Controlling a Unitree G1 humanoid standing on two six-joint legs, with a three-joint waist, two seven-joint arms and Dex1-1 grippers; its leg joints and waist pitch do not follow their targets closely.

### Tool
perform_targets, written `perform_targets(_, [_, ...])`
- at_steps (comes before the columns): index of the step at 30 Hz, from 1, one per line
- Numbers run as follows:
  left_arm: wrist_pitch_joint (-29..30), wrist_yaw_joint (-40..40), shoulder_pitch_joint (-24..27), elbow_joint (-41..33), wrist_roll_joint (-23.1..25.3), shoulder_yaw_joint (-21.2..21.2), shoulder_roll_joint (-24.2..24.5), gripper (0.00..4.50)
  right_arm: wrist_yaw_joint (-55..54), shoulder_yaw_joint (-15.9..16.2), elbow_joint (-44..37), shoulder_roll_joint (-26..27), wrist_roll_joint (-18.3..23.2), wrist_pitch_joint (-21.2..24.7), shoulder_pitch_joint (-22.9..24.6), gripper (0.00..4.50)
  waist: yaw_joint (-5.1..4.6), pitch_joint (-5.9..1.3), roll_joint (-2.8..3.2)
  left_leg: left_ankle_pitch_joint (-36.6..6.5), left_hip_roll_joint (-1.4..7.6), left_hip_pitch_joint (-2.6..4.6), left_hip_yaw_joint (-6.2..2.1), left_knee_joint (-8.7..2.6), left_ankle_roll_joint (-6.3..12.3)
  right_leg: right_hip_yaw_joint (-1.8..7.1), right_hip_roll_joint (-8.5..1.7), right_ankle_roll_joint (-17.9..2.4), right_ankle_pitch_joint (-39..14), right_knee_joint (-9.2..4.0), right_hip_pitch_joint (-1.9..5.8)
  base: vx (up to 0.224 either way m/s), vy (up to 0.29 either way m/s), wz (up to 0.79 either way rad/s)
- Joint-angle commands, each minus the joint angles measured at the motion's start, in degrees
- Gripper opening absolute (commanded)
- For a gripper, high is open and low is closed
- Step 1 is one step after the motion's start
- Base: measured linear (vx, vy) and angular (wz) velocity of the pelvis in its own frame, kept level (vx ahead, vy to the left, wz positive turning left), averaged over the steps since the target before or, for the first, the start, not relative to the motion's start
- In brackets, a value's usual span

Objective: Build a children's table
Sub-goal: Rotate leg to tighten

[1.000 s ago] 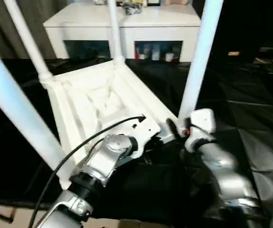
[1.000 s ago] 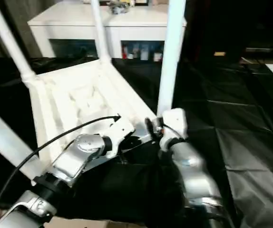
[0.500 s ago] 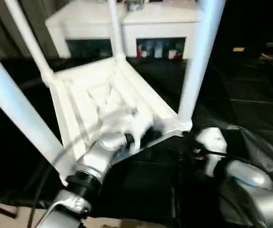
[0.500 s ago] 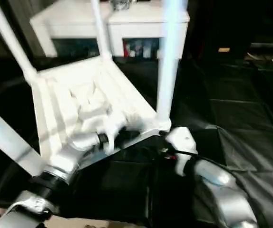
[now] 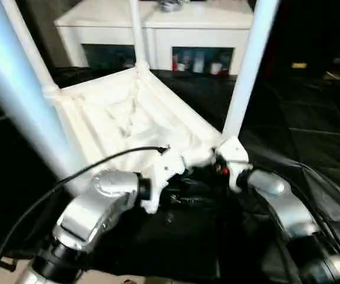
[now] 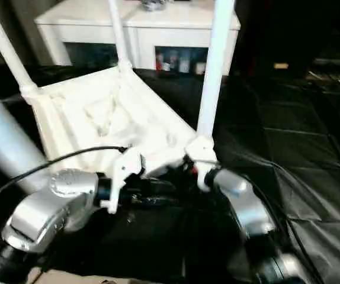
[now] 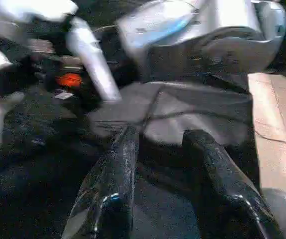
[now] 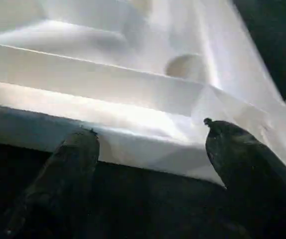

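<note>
One upturned tabletop (image 5: 122,121); four white tube legs (image 5: 248,65) standing in its corners; one white cabinet (image 5: 158,26) at twelve o'clock; two claws.

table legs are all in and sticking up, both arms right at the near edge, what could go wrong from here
The right gripper is open against the rim of the upside-down tabletop, beside the near right leg; a push could skid the table on the black sheet. The left arm's cable could also snag on a leg.
</note>
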Motion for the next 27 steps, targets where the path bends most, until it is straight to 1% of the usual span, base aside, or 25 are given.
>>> perform_targets(1, [0.0,0.5,0.3,-1.9,0.4,-1.3,-0.3,1.65,-5.6,-2.2,5.7,-0.1,-2.0,-1.1,-1.3,3.91,-0.39,-2.84,-0.74,-20.3,1.90,1.35,-0.33,-4.65,-1.03,1.29,-1.81,-10.8,-23.5,-4.29,1.70,0.000,0.000,0.00])
perform_targets(2, [0.1,1.2,0.4,-2.4,0.4,-1.7,-1.0,1.65,-7.8,-3.4,8.3,0.6,-1.7,-1.8,-2.6,3.91,-0.25,-2.90,-0.50,-21.2,1.85,1.67,-0.23,-4.53,-1.41,1.36,-1.61,-10.2,-23.7,-4.41,1.45,0.000,0.000,0.00])
perform_targets(3, [-0.1,1.9,0.5,-2.7,0.5,-2.1,-1.5,1.65,-10.3,-4.5,10.7,1.3,-1.4,-3.0,-3.9,3.91,-0.51,-2.85,-0.68,-21.7,1.77,1.48,-0.31,-4.58,-1.61,1.32,-1.58,-10.1,-23.3,-4.37,1.50,0.000,0.000,0.00])
perform_targets(4, [0.2,2.5,0.5,-3.4,0.5,-2.6,-1.7,1.65,-12.3,-5.7,13.2,2.0,-0.9,-4.1,-5.1,3.91,-0.59,-2.94,-0.47,-21.6,1.72,1.25,-0.48,-4.66,-1.71,1.19,-1.61,-9.9,-23.0,-4.16,1.83,0.000,0.000,0.00])
perform_targets(5, [0.5,3.1,0.6,-4.1,0.1,-3.0,-2.3,1.65,-14.4,-7.0,16.0,2.8,0.0,-5.1,-6.5,3.91,-0.77,-3.02,-0.71,-21.8,1.77,1.02,-0.54,-4.71,-1.70,1.06,-1.72,-9.6,-22.6,-4.11,1.99,0.000,0.000,0.00])
perform_targets(6, [1.4,3.9,0.8,-5.3,-0.3,-3.4,-3.1,1.65,-16.4,-8.4,20.1,3.6,0.8,-6.9,-8.4,3.91,-0.85,-3.03,-0.76,-21.5,1.71,1.02,-0.54,-4.64,-1.61,1.04,-1.66,-9.6,-22.5,-4.08,1.99,0.000,0.000,0.00])
perform_targets(7, [1.7,4.4,1.0,-5.7,-0.5,-3.5,-3.6,1.65,-17.6,-9.1,22.1,4.0,1.3,-8.1,-9.4,3.91,-0.94,-3.09,-0.68,-21.7,1.79,1.18,-0.45,-4.51,-1.46,1.07,-1.80,-10.0,-22.1,-4.05,1.80,0.000,0.000,0.00])
perform_targets(8, [1.9,5.1,1.3,-6.3,-0.5,-3.8,-4.1,1.65,-20.2,-10.2,25.8,4.4,1.6,-9.9,-11.0,3.91,-1.12,-3.11,-0.81,-21.3,1.75,0.95,-0.44,-4.44,-1.23,0.97,-1.83,-10.2,-21.7,-4.03,1.95,0.000,0.000,0.00])
perform_targets(9, [1.8,5.3,1.4,-6.5,-0.5,-3.9,-4.3,1.65,-21.6,-10.6,27.4,4.5,1.6,-10.5,-11.6,3.91,-1.36,-3.10,-0.96,-20.6,1.65,0.69,-0.41,-4.43,-0.82,0.91,-1.70,-10.2,-21.0,-3.94,2.13,0.000,0.000,0.00])
perform_targets(11, [1.7,5.3,1.9,-7.3,-0.7,-3.8,-4.2,1.65,-25.0,-11.7,31.0,3.9,1.3,-12.5,-12.9,3.91,-1.59,-3.30,-0.94,-19.2,1.56,0.65,-0.29,-4.15,-0.21,0.91,-1.69,-10.6,-19.7,-3.76,2.13,0.000,0.000,0.00])
perform_targets(12, [1.6,5.2,2.3,-7.8,-1.0,-3.7,-4.0,1.65,-27.5,-12.5,33.0,3.4,1.0,-13.6,-13.6,3.91,-1.66,-3.30,-1.33,-18.0,1.51,0.42,-0.23,-4.11,0.13,0.86,-1.68,-10.7,-19.1,-3.67,2.30,0.000,0.000,0.00])
perform_targets(13, [1.6,5.1,2.4,-8.1,-1.1,-3.6,-3.8,1.65,-28.2,-12.7,33.5,3.2,0.8,-14.1,-13.8,3.91,-1.66,-3.30,-1.33,-18.0,1.51,0.42,-0.23,-4.11,0.13,0.86,-1.68,-10.7,-19.1,-3.67,2.30,0.000,0.000,0.00])
perform_targets(14, [1.3,4.8,3.0,-8.7,-1.6,-3.0,-3.2,1.65,-30.3,-13.3,34.4,2.5,0.3,-15.9,-14.3,3.91,-1.43,-3.50,-1.14,-16.2,1.53,0.55,-0.12,-3.89,0.37,0.85,-1.69,-11.1,-17.3,-3.39,2.28,0.000,0.000,0.00])
perform_targets(15, [1.1,4.6,3.7,-9.4,-2.3,-2.1,-2.6,1.65,-28.4,-14.7,34.1,2.6,1.7,-17.0,-14.6,3.91,-1.61,-3.56,-1.67,-15.2,1.40,0.30,0.02,-3.79,0.90,0.79,-1.45,-11.3,-15.7,-3.20,2.50,0.000,0.000,0.00])
perform_targets(16, [0.9,4.3,4.4,-10.0,-3.2,-1.1,-2.0,1.65,-24.5,-16.2,33.2,3.0,3.9,-18.0,-14.8,3.91,-1.50,-3.70,-1.47,-15.0,1.42,0.28,0.00,-3.70,1.31,0.81,-1.62,-11.4,-15.0,-2.97,2.68,0.000,0.000,0.00])
perform_targets(17, [0.8,4.1,5.0,-10.4,-4.0,-0.1,-1.4,1.65,-20.2,-17.5,32.9,3.5,6.0,-19.1,-15.2,3.91,-1.78,-3.65,-1.59,-14.3,1.45,-0.12,-0.09,-3.69,2.27,0.78,-1.59,-11.5,-14.0,-2.74,2.84,0.000,0.000,0.00])
perform_targets(18, [0.5,3.8,5.4,-10.6,-3.8,0.2,-0.5,1.65,-16.6,-17.1,31.7,3.7,6.5,-19.9,-14.8,3.91,-1.90,-3.65,-1.55,-14.2,1.40,-0.26,-0.10,-3.67,2.68,0.69,-1.55,-11.6,-13.7,-2.67,2.94,0.000,0.000,0.00])
perform_targets(19, [0.5,3.8,5.5,-10.6,-3.8,0.2,-0.5,1.65,-16.2,-17.1,31.6,3.7,6.6,-20.0,-14.7,3.91,-1.95,-3.64,-1.49,-14.0,1.47,-0.28,-0.16,-3.61,2.91,0.67,-1.53,-11.9,-13.5,-2.58,2.84,0.000,0.000,0.00])
perform_targets(20, [0.0,3.0,6.4,-10.6,-2.8,0.1,2.0,1.65,-8.5,-14.3,26.8,3.5,6.7,-20.7,-12.3,3.91,-2.10,-3.62,-1.36,-13.7,1.54,-0.32,-0.16,-3.37,3.67,0.73,-1.36,-12.8,-12.3,-2.30,2.69,0.000,0.000,0.00])
perform_targets(21, [-0.2,2.7,6.6,-10.7,-2.9,0.3,2.4,1.65,-6.0,-13.6,24.6,3.4,7.3,-20.4,-11.1,3.91,-2.02,-3.66,-1.43,-12.9,1.65,-0.24,-0.11,-3.26,4.32,0.80,-1.40,-13.2,-11.1,-2.20,2.78,0.000,0.000,0.00])
perform_targets(22, [-0.2,2.7,6.6,-10.7,-2.9,0.3,2.4,1.65,-6.0,-13.6,24.6,3.4,7.3,-20.4,-11.1,3.91,-1.99,-3.61,-1.38,-12.4,1.68,-0.22,-0.08,-3.31,4.65,0.86,-1.42,-13.5,-10.6,-2.20,2.77,0.000,0.000,0.00])
perform_targets(23, [-0.4,2.7,7.0,-10.7,-3.4,1.0,2.5,1.65,-3.0,-12.6,21.0,3.1,8.1,-20.0,-9.2,3.91,-1.90,-3.60,-1.31,-12.1,1.77,0.04,0.01,-3.29,4.90,0.93,-1.43,-14.3,-10.5,-2.26,2.68,0.000,0.000,0.00])
perform_targets(25, [-0.7,3.2,7.4,-10.8,-3.5,1.7,2.4,1.65,-1.4,-11.6,18.6,2.6,8.6,-19.9,-7.8,3.91,-1.67,-3.53,-0.94,-12.1,1.93,0.23,0.01,-3.34,4.75,1.00,-1.41,-14.7,-10.4,-2.25,2.60,0.000,0.000,0.00])
perform_targets(26, [-1.9,3.1,7.8,-11.0,-3.3,1.8,3.2,1.65,-0.1,-10.6,15.9,1.7,8.8,-19.5,-6.1,3.91,-1.12,-3.55,-0.94,-12.0,1.99,0.60,0.10,-3.35,4.51,1.01,-1.23,-15.1,-10.1,-2.38,2.47,0.000,0.000,0.00])
perform_targets(27, [-2.9,3.1,8.5,-11.4,-3.1,2.1,3.7,1.65,0.6,-9.6,13.1,0.7,8.7,-18.7,-4.4,3.91,-1.07,-3.50,-1.03,-12.2,1.94,0.58,0.12,-3.34,4.44,1.05,-1.15,-15.1,-10.2,-2.35,2.46,0.000,0.000,0.00])
